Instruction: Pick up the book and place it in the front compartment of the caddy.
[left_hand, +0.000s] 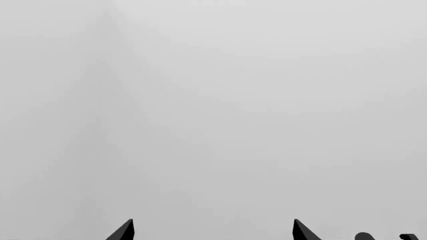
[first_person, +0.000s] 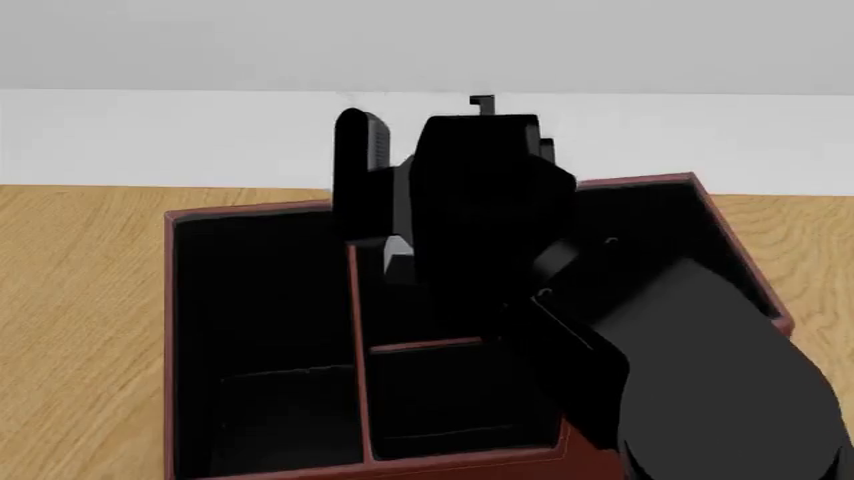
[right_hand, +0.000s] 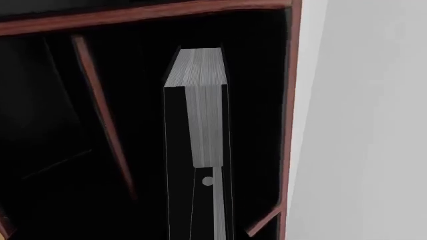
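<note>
Over the caddy (first_person: 260, 215), the right gripper (first_person: 400, 250) reaches down from above, its dark arm crossing the box's near right corner. The book (right_hand: 203, 115) stands on edge between the jaws, white page edges facing the right wrist camera, covers flanked by the finger pads; the jaws appear closed onto its two covers. In the head view only a pale sliver of the book (first_person: 396, 255) shows beside the maroon divider (first_person: 358, 330), and the arm hides most of it. Relative to the caddy, the book hangs inside the walls, near the far right part; which compartment lies directly beneath it cannot be told.

Judgement of the step: carrying and lowering. To do it well, the book should be kept upright and parallel to the divider, brought over the rear right compartment of the caddy, and lowered clear of the rims before release.

The left gripper (left_hand: 213, 231) shows only two dark fingertips set apart, nothing between them, against blank grey.

Beneath the caddy lies a light wood-grain tabletop (first_person: 80, 300); beyond the caddy rises a plain white wall (first_person: 160, 130).
</note>
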